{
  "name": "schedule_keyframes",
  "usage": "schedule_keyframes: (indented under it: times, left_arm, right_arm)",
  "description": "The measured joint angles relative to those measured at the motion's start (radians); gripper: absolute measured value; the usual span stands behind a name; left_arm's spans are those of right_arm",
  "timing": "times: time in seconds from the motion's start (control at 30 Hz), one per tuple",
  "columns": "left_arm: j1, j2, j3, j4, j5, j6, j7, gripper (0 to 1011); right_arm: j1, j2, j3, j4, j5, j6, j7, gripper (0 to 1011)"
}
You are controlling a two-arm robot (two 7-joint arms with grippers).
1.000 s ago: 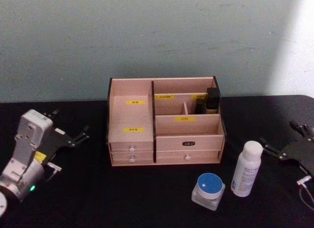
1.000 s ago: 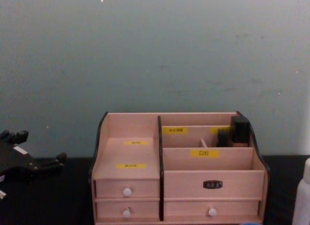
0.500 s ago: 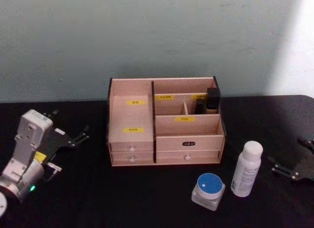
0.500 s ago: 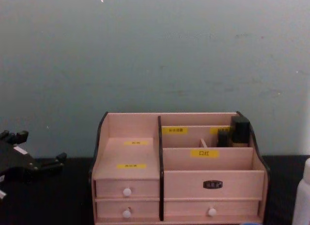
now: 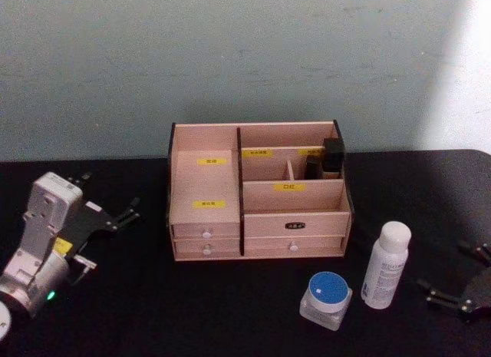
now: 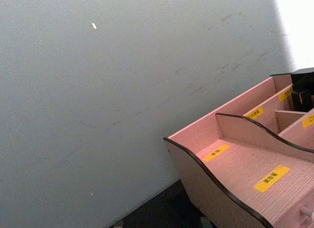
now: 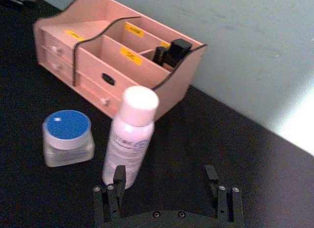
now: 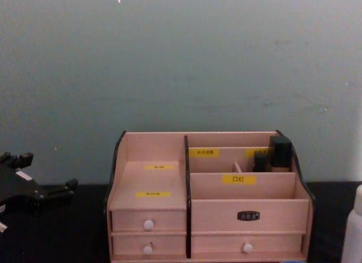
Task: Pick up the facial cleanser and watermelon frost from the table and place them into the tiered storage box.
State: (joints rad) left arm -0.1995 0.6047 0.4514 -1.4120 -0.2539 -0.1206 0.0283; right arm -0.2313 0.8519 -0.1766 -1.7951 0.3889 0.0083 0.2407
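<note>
The tiered storage box [image 5: 261, 219], light wood with yellow labels and white-knobbed drawers, stands mid-table, also in the chest view [image 8: 209, 206]. In front of its right end stands the facial cleanser [image 5: 386, 265], a slim white bottle, with the watermelon frost [image 5: 326, 299], a blue-lidded clear jar, beside it. My right gripper [image 5: 443, 265] is open, low over the table to the right of the bottle. In the right wrist view its fingers [image 7: 117, 181] spread just short of the facial cleanser [image 7: 131, 135], with the watermelon frost [image 7: 67, 137] to one side. My left gripper [image 5: 110, 194] rests open left of the box.
Small black items [image 5: 326, 159] stand in the box's back right compartment. A grey-green wall rises behind the black table [image 5: 230, 303]. The left wrist view looks past the box's left end [image 6: 230, 164] to that wall.
My right gripper has drawn back toward the table's near edge and now sits beside the bottle. The left arm, the bottle and the jar have not moved.
</note>
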Motion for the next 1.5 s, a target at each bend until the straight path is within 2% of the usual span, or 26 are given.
schedule_keyframes:
  times: [0.27,0.47,1.13,1.5]
  left_arm:
    - [0.0,0.0,0.0,0.0,0.0,0.0,0.0,1001]
    - [0.0,0.0,0.0,0.0,0.0,0.0,0.0,1001]
    - [0.0,0.0,0.0,0.0,0.0,0.0,0.0,1001]
    - [0.0,0.0,0.0,0.0,0.0,0.0,0.0,1001]
  right_arm:
    - [-0.002,-0.011,0.011,-0.015,0.069,0.055,0.088,1000]
    - [0.016,-0.038,0.007,-0.011,0.087,0.092,0.112,1000]
    - [0.1,-0.171,-0.012,0.05,0.05,0.148,0.107,1000]
    - [0.136,-0.208,-0.02,0.08,0.042,0.162,0.129,1000]
